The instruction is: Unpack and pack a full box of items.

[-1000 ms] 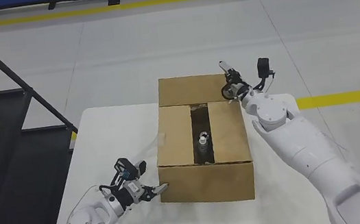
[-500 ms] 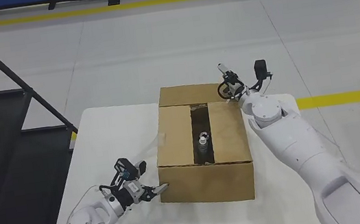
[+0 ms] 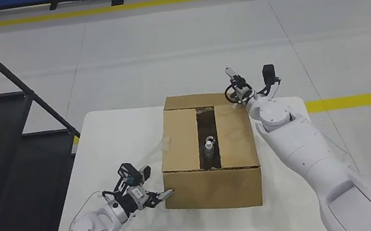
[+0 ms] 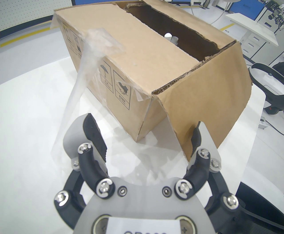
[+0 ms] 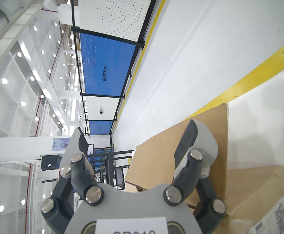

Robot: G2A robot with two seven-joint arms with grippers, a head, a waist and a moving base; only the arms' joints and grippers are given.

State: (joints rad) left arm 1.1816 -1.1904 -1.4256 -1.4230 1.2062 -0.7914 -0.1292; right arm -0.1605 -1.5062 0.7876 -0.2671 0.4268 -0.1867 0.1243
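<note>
A brown cardboard box (image 3: 208, 148) stands on the white table (image 3: 115, 150). Its top flaps are parted by a narrow dark slot, where the white cap of a bottle (image 3: 209, 143) pokes up; the cap (image 4: 168, 36) also shows in the left wrist view. A strip of clear tape (image 4: 88, 64) hangs loose from the box (image 4: 142, 66) side. My left gripper (image 3: 165, 194) is open, low by the box's near left corner, fingers (image 4: 93, 130) astride that corner. My right gripper (image 3: 232, 84) is open above the far right corner, over a raised flap (image 5: 177, 150), holding nothing.
A black metal frame (image 3: 2, 77) and a dark panel (image 3: 3, 191) stand left of the table. Bare tabletop lies left of the box and in a narrow strip to its right. A yellow floor line (image 3: 358, 100) runs beyond the table's right edge.
The right wrist has shifted and turned slightly at the box's far right corner. The left arm and the box have not moved.
</note>
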